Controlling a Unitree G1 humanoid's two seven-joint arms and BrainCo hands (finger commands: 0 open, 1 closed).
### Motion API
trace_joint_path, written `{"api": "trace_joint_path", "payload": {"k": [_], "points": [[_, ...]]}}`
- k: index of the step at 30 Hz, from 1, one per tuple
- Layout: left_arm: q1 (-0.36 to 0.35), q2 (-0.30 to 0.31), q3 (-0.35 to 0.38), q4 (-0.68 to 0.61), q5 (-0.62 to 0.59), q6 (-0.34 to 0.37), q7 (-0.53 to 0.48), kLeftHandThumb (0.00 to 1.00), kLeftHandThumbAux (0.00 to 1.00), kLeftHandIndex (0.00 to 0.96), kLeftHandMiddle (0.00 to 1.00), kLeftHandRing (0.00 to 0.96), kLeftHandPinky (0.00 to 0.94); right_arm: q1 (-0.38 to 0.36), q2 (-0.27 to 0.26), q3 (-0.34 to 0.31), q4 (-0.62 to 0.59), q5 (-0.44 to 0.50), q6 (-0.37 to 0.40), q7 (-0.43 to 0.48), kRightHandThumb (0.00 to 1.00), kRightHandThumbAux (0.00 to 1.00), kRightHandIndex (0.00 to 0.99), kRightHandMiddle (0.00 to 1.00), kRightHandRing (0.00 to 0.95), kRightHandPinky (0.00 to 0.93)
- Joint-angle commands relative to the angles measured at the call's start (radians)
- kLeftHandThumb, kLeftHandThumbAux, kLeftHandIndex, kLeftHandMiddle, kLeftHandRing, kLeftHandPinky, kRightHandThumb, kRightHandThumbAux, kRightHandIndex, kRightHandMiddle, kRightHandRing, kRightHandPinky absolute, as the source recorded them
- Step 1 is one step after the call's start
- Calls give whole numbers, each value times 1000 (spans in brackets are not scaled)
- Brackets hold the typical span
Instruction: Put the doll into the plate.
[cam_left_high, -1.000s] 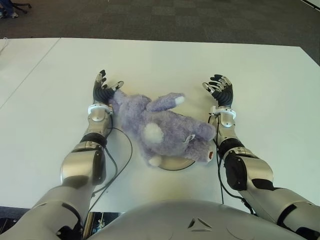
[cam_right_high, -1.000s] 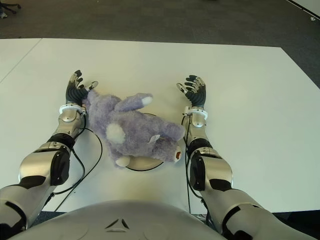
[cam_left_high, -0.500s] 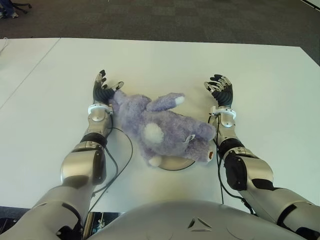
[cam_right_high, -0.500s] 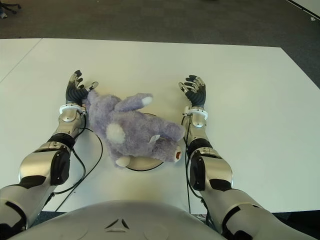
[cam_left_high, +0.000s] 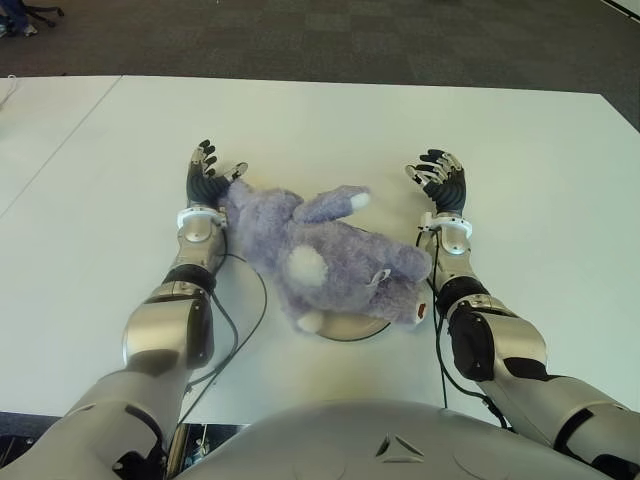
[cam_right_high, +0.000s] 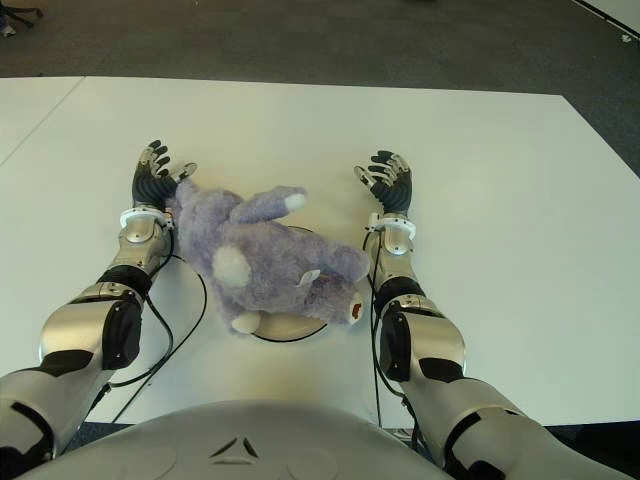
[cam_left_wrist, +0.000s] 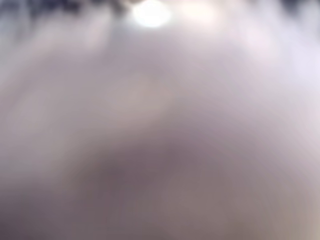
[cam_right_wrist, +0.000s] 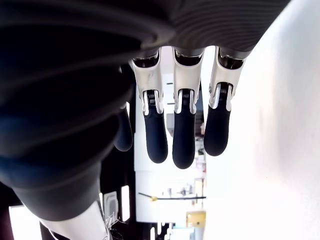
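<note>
Doll hides plate; left wrist view shows only blur.

doll covering plate, table open

The plate is almost wholly covered by the purple doll; only a thin arc of rim shows at about 6 o'clock under the doll. The left wrist view is a pale blur with one bright spot, so nothing can be made out in it. The bench is cut off by the frame at 9 o'clock and 3 o'clock. In the right wrist view the right hand shows three fingers; its palm is lost in dark shadow.
</note>
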Motion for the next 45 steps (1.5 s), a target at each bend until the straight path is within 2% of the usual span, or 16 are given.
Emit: {"api": "trace_joint_path", "payload": {"k": [1, 5, 7, 9, 11, 13, 16, 18, 26, 35, 45], "points": [[29, -114, -10, 88, 4, 79, 38, 7, 757, 138, 237, 264, 324, 272, 79, -42, 153, 57, 45, 14, 196, 861, 298, 345, 370, 373], [114, -177, 18, 89, -27, 8, 47, 0, 716, 149, 252, 282, 333, 276, 76, -45, 151, 56, 37, 9, 216, 860, 298, 343, 367, 377], [161, -206, 25, 90, -38, -27, 34, 0, 647, 148, 256, 288, 325, 278, 77, -52, 150, 63, 31, 19, 193, 857, 298, 342, 365, 375], [199, -231, 28, 91, -46, -57, 18, 0, 634, 146, 254, 286, 324, 280, 78, -60, 149, 71, 23, 31, 198, 856, 299, 342, 365, 375], [237, -246, 23, 92, -47, -77, -4, 0, 609, 145, 254, 288, 333, 281, 78, -62, 149, 72, 22, 35, 199, 855, 300, 341, 364, 374], [276, -253, 14, 93, -42, -95, -32, 0, 559, 138, 247, 271, 265, 283, 78, -61, 148, 69, 20, 33, 200, 856, 296, 341, 364, 374], [324, -237, 3, 102, -36, -77, -114, 0, 544, 133, 250, 268, 287, 286, 81, -58, 148, 63, 15, 27, 198, 855, 296, 341, 365, 378], [330, -228, 1, 104, -35, -62, -143, 0, 550, 132, 252, 268, 289, 286, 81, -58, 149, 61, 19, 25, 196, 854, 297, 341, 365, 378], [237, -211, -29, 92, -10, -50, -148, 0, 610, 139, 257, 267, 257, 283, 78, -53, 150, 54, 36, 13, 220, 847, 296, 345, 366, 362], [254, -208, -45, 96, 5, -47, -127, 0, 629, 158, 258, 252, 219, 282, 77, -53, 150, 55, 41, 17, 193, 835, 290, 343, 359, 354], [266, -223, -25, 95, -15, -58, -120, 0, 644, 157, 258, 238, 198, 281, 73, -54, 151, 55, 40, 17, 207, 848, 300, 345, 362, 365]]}}
